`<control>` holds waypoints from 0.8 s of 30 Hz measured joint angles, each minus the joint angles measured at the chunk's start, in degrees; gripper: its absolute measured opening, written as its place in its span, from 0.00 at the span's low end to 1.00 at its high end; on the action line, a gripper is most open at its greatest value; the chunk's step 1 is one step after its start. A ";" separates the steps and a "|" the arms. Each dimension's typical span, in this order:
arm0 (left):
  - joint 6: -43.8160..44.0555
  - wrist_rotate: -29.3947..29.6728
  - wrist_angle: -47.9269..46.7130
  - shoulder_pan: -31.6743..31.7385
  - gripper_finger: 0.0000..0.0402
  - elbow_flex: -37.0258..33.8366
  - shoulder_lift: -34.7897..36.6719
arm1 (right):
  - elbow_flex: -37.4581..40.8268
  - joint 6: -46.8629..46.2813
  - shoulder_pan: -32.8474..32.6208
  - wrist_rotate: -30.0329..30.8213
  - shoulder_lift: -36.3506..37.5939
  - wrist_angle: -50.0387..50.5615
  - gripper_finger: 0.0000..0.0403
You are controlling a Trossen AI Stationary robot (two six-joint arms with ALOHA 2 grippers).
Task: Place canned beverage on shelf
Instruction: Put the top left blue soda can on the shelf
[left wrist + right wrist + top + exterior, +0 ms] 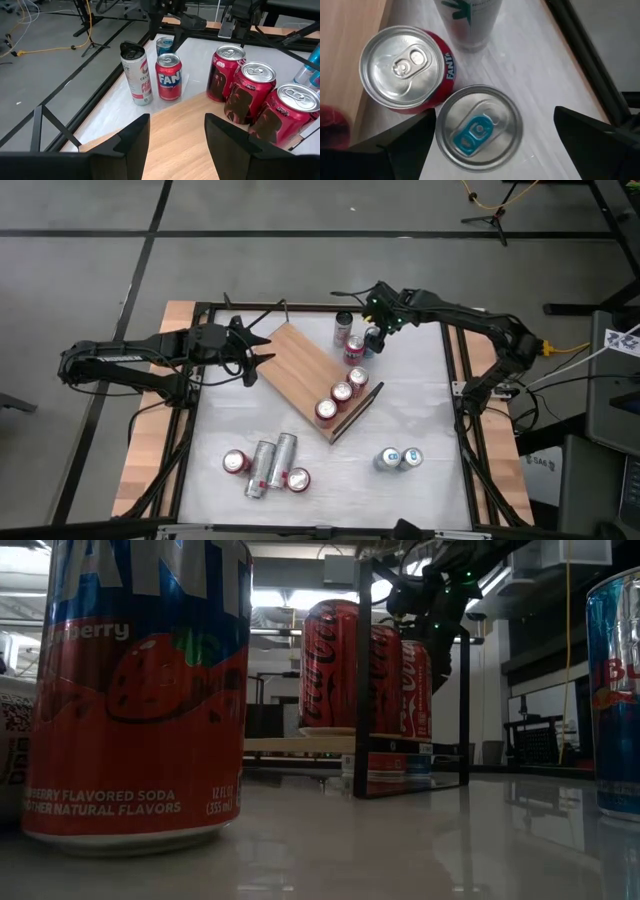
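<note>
Starting at the left of the high view, the left gripper [262, 352] is hovering over the upper-left end of the shelf [300, 365], a light-brown wooden board lying diagonally across the centre of the white table [420, 410]. In its wrist view its two dark fingers [135, 137] are standing apart above the bare wood with nothing between them, narrowed rather than fully spread. Below it, in the lower left of the table, a group of cans [266, 464] is resting, some lying on their sides. Moving right, three red cans [341, 393] are standing in a row along the lower-right end of the shelf, beside its black wire rail [357, 412]. Above them, at upper centre, a slim white can [344, 325], a red Fanta can [353, 348] and a blue-tabbed can [372, 340] are clustered on the table just off the shelf's edge. The right gripper [378, 328] is hanging directly over this cluster; its wrist view is showing the blue-tabbed can's top between its fingers [405, 145], which are spread wide on either side without touching it. Farther right and lower, two blue cans [399, 459] are standing side by side on the table.
</note>
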State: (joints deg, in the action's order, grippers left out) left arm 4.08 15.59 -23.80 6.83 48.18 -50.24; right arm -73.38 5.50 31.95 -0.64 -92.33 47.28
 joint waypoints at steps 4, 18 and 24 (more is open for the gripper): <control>0.00 -0.02 -0.02 0.00 0.45 -0.02 0.00 | 0.00 -0.11 -0.85 0.28 -1.17 -0.48 0.98; -0.02 0.01 -0.11 0.01 0.45 -0.02 0.00 | 0.00 -0.35 -1.19 1.96 -2.47 -0.85 0.74; -0.04 0.01 -0.12 0.00 0.45 -0.02 0.00 | -0.02 -0.33 -1.23 1.79 -2.54 -0.98 0.57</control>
State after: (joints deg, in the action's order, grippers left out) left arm 4.03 15.59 -23.92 6.83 48.16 -50.24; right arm -73.41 5.17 30.72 1.16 -94.87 46.30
